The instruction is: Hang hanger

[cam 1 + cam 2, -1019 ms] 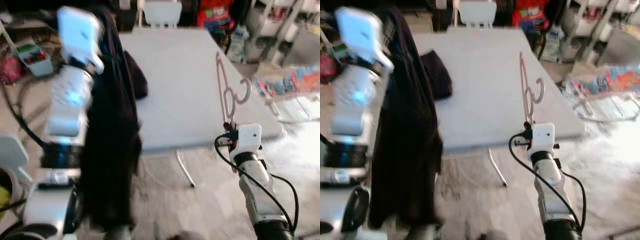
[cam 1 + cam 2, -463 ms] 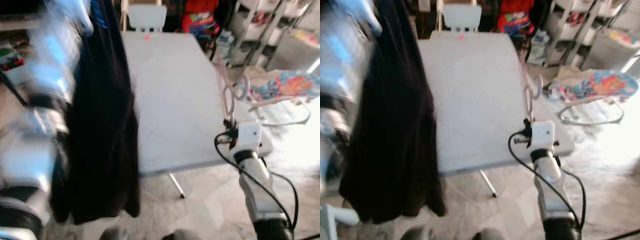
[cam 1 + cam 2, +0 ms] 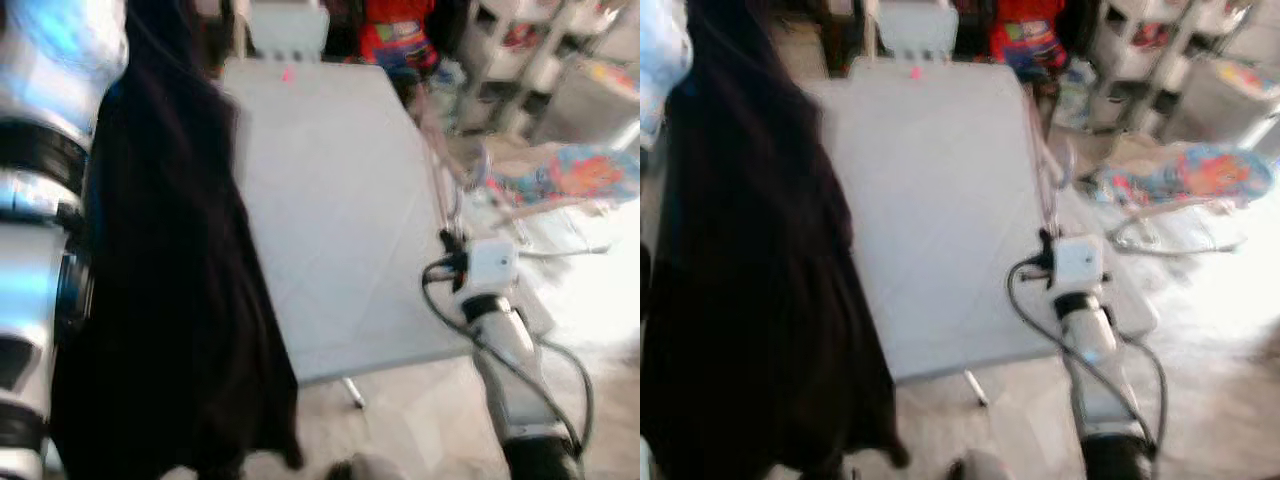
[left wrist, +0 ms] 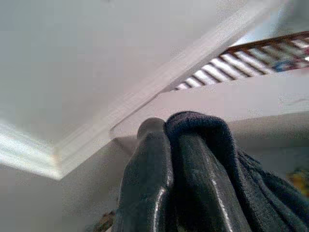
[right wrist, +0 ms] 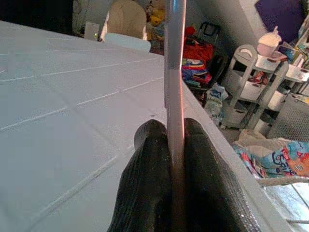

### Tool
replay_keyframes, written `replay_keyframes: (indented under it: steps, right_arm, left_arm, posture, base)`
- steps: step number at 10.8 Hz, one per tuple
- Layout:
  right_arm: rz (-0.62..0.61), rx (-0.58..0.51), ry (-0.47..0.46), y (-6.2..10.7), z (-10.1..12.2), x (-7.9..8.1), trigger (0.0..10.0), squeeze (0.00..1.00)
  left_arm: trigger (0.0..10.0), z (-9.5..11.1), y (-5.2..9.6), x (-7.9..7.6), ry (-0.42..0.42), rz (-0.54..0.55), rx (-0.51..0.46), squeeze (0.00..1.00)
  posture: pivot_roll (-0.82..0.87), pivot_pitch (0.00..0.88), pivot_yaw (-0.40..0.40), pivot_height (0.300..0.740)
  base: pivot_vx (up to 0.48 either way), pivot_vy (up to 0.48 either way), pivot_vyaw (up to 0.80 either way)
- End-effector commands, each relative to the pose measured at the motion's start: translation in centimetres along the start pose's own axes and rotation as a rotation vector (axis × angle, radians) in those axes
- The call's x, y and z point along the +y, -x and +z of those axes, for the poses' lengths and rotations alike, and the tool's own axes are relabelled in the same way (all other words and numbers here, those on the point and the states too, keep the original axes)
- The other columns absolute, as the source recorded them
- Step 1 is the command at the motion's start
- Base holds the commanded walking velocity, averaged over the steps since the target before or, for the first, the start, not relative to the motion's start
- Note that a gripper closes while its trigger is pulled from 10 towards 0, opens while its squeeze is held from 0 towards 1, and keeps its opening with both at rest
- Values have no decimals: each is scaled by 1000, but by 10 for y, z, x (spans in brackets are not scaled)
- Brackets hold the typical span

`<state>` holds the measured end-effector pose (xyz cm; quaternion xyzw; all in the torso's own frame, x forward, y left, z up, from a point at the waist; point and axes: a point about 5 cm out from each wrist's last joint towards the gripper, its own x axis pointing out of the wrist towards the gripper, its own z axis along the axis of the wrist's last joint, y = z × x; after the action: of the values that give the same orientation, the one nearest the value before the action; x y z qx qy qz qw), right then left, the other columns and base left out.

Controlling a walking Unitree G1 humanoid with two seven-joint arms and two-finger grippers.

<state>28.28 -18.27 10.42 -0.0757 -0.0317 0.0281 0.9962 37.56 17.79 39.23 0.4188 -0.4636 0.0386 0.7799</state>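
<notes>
Pretty blurry head views, but readable enough. Far to the left of the grey table [image 3: 340,230], the silver left arm [image 3: 40,200] raised high beside a big black garment [image 3: 170,300], which hung down in front of the table's left edge and covered it. Up at the wrist, left gripper [image 4: 166,145] clamped together on a fold of that same dark knit cloth, draped right over the fingertips [image 4: 149,159], with a white ceiling and a wooden railing [image 4: 270,53] behind.

Tabletop itself mostly bare, with a tiny pink mark [image 3: 290,73] near its far edge and a white chair [image 3: 285,25] just beyond that edge.

Over the table's right edge, the hanger [image 3: 440,170] stood upright, thin and pale pink, hook end too smeared to make out. Held at its lower end by the right gripper [image 5: 174,145], fingers [image 5: 149,169] pinched narrow around the slim bar, touching it on both sides. White wrist block [image 3: 492,265] and black cable [image 3: 450,300] just below, above the table's near right corner.

Right of the table: a colourful baby bouncer [image 3: 570,175] on the floor, white storage shelves [image 3: 510,40] behind it, and something red [image 3: 395,35] past the table's far right corner.
</notes>
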Motion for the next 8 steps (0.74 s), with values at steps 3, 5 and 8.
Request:
replay_keyframes:
  steps: [3, 5, 8]
  right_arm:
    - [15, 96, -20, 5, -18, 3, 10000, 0]
    - [22, 102, -13, 5, -19, 2, 10000, 0]
    - [30, 106, -11, 5, -20, 5, 10000, 0]
  left_arm:
    - [10000, -56, 94, -62, 90, -155, 323, 0]
    - [10000, -79, 161, -89, 216, -237, 580, 1000]
    - [10000, -89, 225, -113, 406, -420, 892, 1000]
  posture:
    - [-33, 62, -74, 740]
    - [-30, 60, -75, 740]
    - [-25, 56, -64, 740]
  base:
    - [0, 0, 0]
    - [0, 0, 0]
    - [0, 0, 0]
